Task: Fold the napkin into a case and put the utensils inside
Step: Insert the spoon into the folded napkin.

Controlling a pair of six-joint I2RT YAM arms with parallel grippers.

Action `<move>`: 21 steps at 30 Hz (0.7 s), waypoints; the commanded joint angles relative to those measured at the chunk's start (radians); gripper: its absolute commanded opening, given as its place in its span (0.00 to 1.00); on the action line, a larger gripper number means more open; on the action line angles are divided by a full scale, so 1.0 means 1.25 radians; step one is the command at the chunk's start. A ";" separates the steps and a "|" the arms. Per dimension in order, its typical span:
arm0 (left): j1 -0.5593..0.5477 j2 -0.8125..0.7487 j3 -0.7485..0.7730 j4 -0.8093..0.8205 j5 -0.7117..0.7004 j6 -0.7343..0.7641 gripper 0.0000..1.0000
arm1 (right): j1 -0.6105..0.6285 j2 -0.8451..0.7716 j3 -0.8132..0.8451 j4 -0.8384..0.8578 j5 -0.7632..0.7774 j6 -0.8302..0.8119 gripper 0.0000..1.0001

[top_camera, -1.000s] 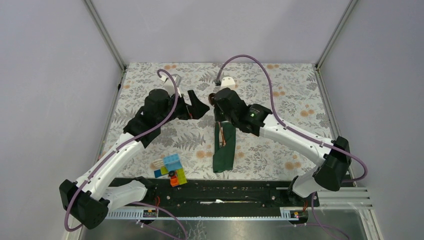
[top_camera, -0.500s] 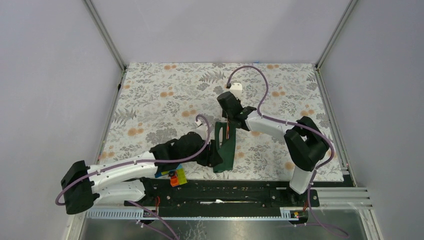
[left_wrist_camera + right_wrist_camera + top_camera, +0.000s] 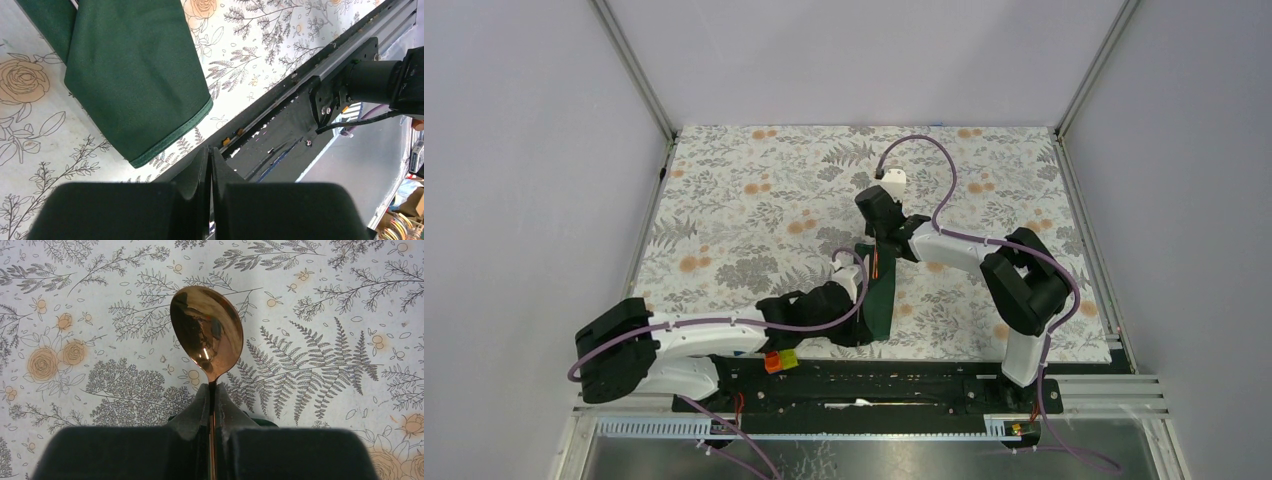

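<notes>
The dark green napkin [image 3: 883, 300] lies folded into a long narrow strip on the floral cloth, its hemmed near end [image 3: 135, 75] showing in the left wrist view. My left gripper [image 3: 861, 328] [image 3: 210, 150] is shut with nothing between its fingers. It sits just off the napkin's near left corner, over the table's front edge. My right gripper [image 3: 879, 245] [image 3: 212, 387] hovers at the napkin's far end, shut on the neck of the copper spoon [image 3: 206, 342]. The spoon's round bowl sticks out past the fingertips. A sliver of green napkin [image 3: 260, 421] peeks from behind the right fingers.
Orange and yellow-green plastic blocks [image 3: 780, 360] sit at the table's front edge, partly under my left forearm. A black rail [image 3: 300, 120] runs along the front, close under the left fingertips. Grey walls stand on three sides.
My left arm swung from the far middle of the table to the napkin's near end, and its jaws went from open to shut. The right arm came down, still gripping the spoon.
</notes>
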State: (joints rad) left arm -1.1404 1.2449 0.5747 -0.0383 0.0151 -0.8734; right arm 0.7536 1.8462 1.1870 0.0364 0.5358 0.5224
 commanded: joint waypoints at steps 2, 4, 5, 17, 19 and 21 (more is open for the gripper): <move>-0.002 0.025 -0.030 0.094 0.003 -0.034 0.04 | 0.000 -0.013 0.003 0.017 -0.013 0.033 0.00; -0.002 0.044 -0.028 0.096 0.007 -0.036 0.02 | 0.000 -0.013 0.007 0.000 -0.024 0.037 0.00; -0.002 0.056 -0.025 0.095 0.009 -0.039 0.01 | 0.000 -0.013 0.008 -0.011 -0.025 0.039 0.00; 0.006 0.141 -0.009 0.072 -0.009 -0.077 0.01 | 0.015 -0.029 -0.004 -0.082 -0.041 0.072 0.00; 0.010 0.151 -0.006 0.065 -0.009 -0.081 0.02 | 0.022 -0.031 -0.007 -0.088 -0.041 0.081 0.00; 0.014 0.159 -0.003 0.062 -0.009 -0.083 0.02 | 0.030 -0.030 -0.006 -0.099 -0.040 0.088 0.00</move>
State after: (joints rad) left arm -1.1347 1.4258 0.5468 0.0238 0.0216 -0.9596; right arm 0.7616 1.8462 1.1801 -0.0586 0.4767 0.5919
